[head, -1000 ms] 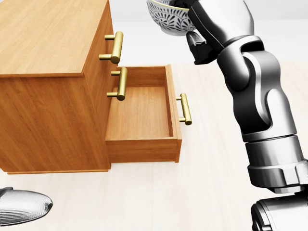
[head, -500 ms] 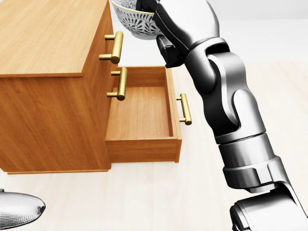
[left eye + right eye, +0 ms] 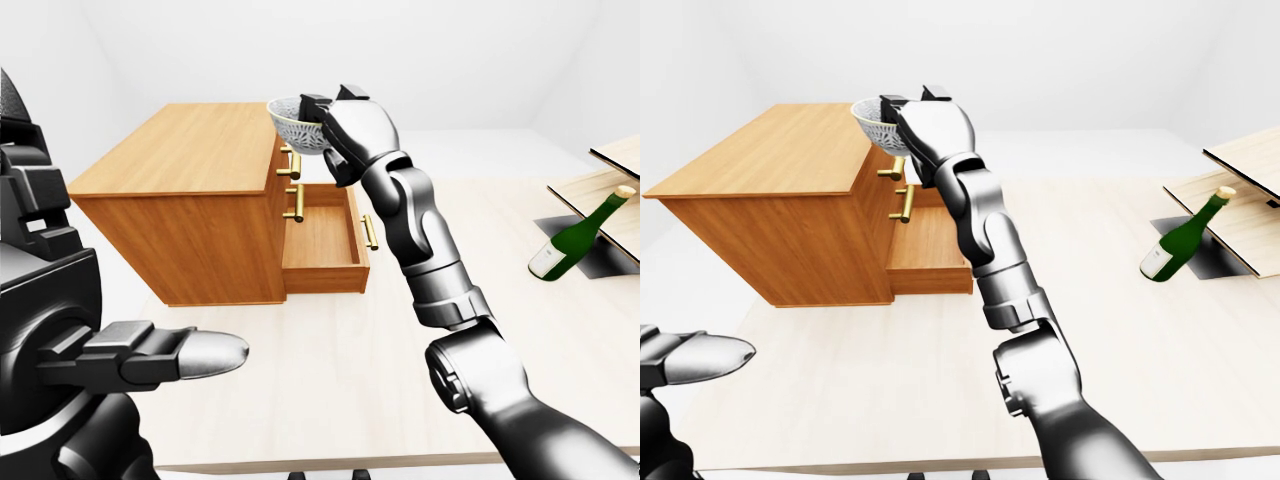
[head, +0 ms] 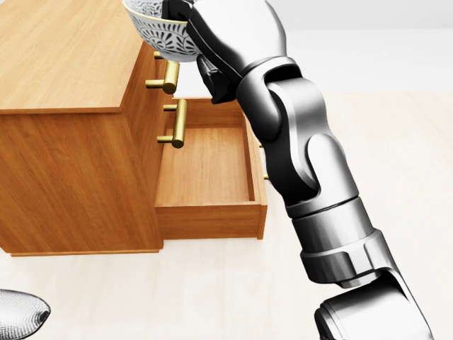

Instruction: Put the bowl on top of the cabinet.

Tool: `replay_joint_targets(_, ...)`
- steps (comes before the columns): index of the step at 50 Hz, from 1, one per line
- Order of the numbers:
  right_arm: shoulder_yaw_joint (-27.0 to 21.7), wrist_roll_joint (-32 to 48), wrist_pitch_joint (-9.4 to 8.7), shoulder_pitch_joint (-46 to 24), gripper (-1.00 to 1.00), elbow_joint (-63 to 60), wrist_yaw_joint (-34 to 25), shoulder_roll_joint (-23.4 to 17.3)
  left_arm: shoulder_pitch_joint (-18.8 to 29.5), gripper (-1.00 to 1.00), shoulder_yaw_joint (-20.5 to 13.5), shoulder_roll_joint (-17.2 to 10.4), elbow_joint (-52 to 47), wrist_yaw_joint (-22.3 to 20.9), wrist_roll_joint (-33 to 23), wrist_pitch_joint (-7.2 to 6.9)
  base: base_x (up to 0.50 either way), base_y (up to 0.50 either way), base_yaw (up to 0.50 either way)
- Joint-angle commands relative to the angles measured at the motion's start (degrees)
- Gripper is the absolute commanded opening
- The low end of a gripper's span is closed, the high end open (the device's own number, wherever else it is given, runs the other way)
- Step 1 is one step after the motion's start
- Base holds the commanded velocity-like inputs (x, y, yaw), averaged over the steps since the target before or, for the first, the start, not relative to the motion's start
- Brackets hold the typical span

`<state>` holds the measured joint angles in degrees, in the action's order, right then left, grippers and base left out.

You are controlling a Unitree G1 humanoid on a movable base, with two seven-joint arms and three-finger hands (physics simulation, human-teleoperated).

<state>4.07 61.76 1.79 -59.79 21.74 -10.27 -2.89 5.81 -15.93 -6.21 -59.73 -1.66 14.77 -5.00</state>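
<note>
the bowl (image 4: 157,34) hangs in the air at about 11 o'clock in the head view, white with a dark leaf pattern. it is upright and straddles the right edge of the cabinet (image 4: 64,49) top: part of it is over the wood, part over the drop above the brass handles (image 4: 170,69). how high it sits above the top i cannot tell.

the right hand (image 3: 352,135) has its fingers closed on the rim at the bowl's 3 o'clock side. its arm reaches up from 5 o'clock across the view.

the cabinet's flat top stretches from the bowl toward 9 o'clock, open wood out to its left edge. below the bowl the bottom drawer (image 4: 205,166) stands pulled out toward 3 o'clock, and the forearm crosses just beside its right wall.

the left hand (image 3: 150,355) is low at 8 o'clock in the left-eye view. its fingers are straight out and hold nothing, well apart from the cabinet.

out at 3 o'clock a green bottle (image 3: 575,235) lies tilted beside a board (image 3: 1245,175), far from the arm, with a wide stretch of pale table (image 3: 330,350) between.
</note>
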Motion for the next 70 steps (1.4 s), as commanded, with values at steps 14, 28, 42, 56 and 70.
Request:
replay_joint_targets(14,1.2,0.2,-2.29,-1.9,-1.00,1.6,1.7,4.3,0.1,1.00,-0.9,-1.7,-0.3,2.3,3.3,0.00,0.00,0.00,0.00)
replay_joint_targets(28,2.2,1.6,-3.29,-2.7,-1.00,2.6,2.0,7.0,-0.1,1.00,-0.7,-2.7,-0.3,3.5,4.8,0.00,0.00,0.00,0.00)
replay_joint_targets(42,3.1,3.0,-3.90,-3.1,-1.00,2.8,1.9,9.2,0.1,1.00,-1.0,-3.6,-0.3,4.8,6.6,0.00,0.00,0.00,0.00)
replay_joint_targets(56,3.7,4.4,-4.53,-3.2,-1.00,1.0,0.3,10.9,0.1,1.00,-1.3,-4.8,-0.3,6.5,8.6,0.00,0.00,0.00,0.00)
replay_joint_targets(70,4.1,5.5,-4.88,-3.2,-1.00,-0.2,-0.6,12.4,0.2,1.00,-1.7,-6.0,-0.3,7.9,10.5,0.00,0.00,0.00,0.00)
